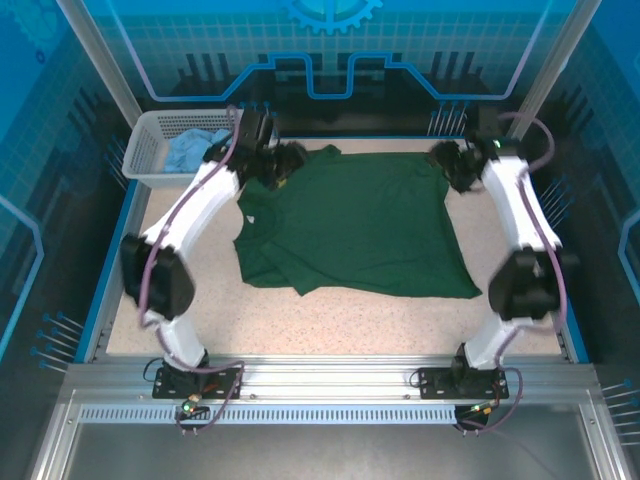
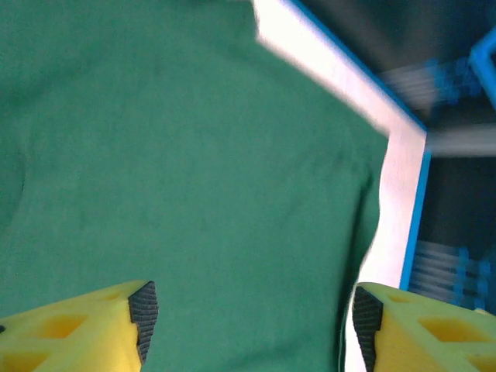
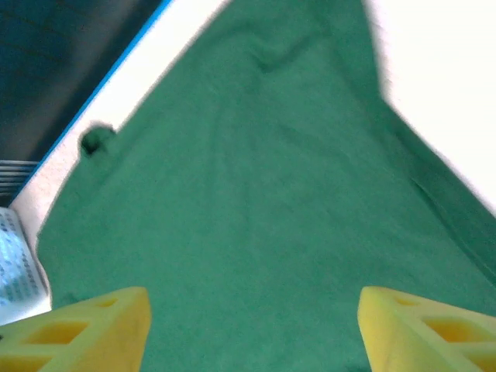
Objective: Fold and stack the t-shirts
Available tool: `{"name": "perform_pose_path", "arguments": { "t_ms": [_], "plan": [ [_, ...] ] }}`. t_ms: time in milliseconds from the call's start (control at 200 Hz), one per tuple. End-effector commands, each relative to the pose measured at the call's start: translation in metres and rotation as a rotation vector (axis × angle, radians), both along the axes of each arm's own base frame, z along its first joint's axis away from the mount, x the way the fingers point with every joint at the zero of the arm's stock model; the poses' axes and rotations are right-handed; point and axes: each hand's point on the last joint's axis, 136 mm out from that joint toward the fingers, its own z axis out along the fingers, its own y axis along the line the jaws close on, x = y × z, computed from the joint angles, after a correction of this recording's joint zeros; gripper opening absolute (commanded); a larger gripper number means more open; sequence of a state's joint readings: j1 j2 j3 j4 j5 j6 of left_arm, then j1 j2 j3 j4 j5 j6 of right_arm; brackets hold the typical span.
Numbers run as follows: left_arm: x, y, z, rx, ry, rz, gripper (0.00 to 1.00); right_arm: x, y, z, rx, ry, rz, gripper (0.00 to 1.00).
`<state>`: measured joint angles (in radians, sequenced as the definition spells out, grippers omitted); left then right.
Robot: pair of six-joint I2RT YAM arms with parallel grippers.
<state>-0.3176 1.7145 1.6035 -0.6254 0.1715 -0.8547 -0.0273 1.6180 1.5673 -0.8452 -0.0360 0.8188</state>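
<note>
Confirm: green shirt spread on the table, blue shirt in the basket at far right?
No: the top view shows the basket, holding the blue shirt, at far left. The green shirt is spread on the table.

Top cam overhead; wrist cams close (sharing t-shirt [image 1: 360, 220]).

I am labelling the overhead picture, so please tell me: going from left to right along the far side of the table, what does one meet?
white basket holding the light blue t-shirt → left gripper → dark green t-shirt → right gripper
</note>
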Motion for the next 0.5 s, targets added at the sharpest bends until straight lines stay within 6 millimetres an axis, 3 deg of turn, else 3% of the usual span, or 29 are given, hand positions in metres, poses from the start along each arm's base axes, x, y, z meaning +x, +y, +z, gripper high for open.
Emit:
{"name": "perform_pose_path", "arguments": {
  "t_ms": [0, 110, 235, 320, 495],
  "plan": [
    [-0.074, 0.010, -0.073, -0.071, 0.259, -0.005, 0.68, -0.082, -0.031, -0.069, -0.003, 0.215, -0.108, 0.70],
    [-0.133, 0.018, -0.109, -0.134, 0.351, -0.003, 0.69, -0.149, -0.033, -0.099, 0.008, 0.307, -0.099, 0.66],
    [-0.162, 0.022, -0.139, -0.241, 0.404, 0.068, 0.68, -0.202, -0.033, -0.136, 0.001, 0.387, -0.087, 0.62],
    [-0.164, 0.032, -0.144, -0.233, 0.391, 0.114, 0.68, -0.215, -0.034, -0.156, 0.044, 0.404, -0.095, 0.59],
    [-0.150, 0.060, -0.145, -0.145, 0.391, 0.201, 0.67, -0.212, -0.043, -0.172, 0.038, 0.413, -0.082, 0.57]
  ]
}}
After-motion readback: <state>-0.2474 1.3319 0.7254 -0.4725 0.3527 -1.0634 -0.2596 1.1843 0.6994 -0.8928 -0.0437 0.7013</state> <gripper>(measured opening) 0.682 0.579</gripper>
